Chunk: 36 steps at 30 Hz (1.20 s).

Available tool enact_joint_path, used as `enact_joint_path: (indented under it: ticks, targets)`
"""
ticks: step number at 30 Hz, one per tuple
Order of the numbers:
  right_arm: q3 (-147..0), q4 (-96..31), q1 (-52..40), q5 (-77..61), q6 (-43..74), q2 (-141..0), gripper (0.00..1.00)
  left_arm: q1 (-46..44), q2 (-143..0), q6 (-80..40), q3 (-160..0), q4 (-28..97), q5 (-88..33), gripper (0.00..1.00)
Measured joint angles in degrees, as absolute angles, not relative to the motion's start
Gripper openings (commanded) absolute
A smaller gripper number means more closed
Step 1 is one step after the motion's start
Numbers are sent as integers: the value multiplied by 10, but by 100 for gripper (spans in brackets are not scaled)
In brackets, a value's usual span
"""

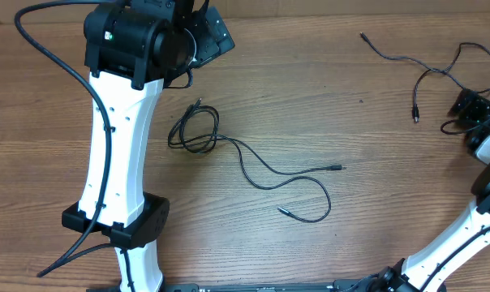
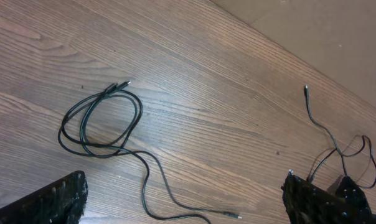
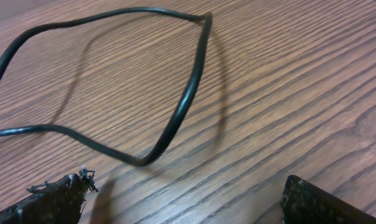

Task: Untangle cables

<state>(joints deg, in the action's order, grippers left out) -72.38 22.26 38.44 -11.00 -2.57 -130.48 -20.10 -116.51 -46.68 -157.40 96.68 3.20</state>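
One thin black cable [image 1: 195, 130] lies coiled mid-table, with two tails running right to small plugs [image 1: 338, 168]. In the left wrist view the coil [image 2: 101, 121] lies ahead of my open left gripper [image 2: 185, 211], and a tail plug [image 2: 235, 216] rests well below the fingers on the table. That left gripper [image 1: 208, 36] hangs at the back left. A second cable [image 1: 407, 61] trails across the back right toward my right gripper [image 1: 470, 107]. In the right wrist view a raised loop of it [image 3: 188, 93] arches just ahead of the open right gripper [image 3: 185, 199], with nothing between the fingers.
The left arm's white link [image 1: 119, 146] stretches along the left side, with its thick black hose [image 1: 42, 36] looping beside it. The right arm's white link [image 1: 464, 235] sits at the front right corner. The wooden table [image 1: 326, 105] carries nothing else.
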Motion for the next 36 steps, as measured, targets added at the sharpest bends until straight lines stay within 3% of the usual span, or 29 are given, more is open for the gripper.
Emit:
enact_joint_path:
  ticks: [13, 19, 36]
  targets:
    - [-722, 8, 341, -172, -21, -1089, 100, -201, -1165, -467, -1574, 967, 32, 100]
    - [-723, -98, 233, -202, -45, -1011, 100, -201, -1165, -467, -1574, 967, 32, 100]
    - [-723, -286, -131, -269, -143, -1009, 100, -201, -1165, -467, -1574, 967, 32, 99]
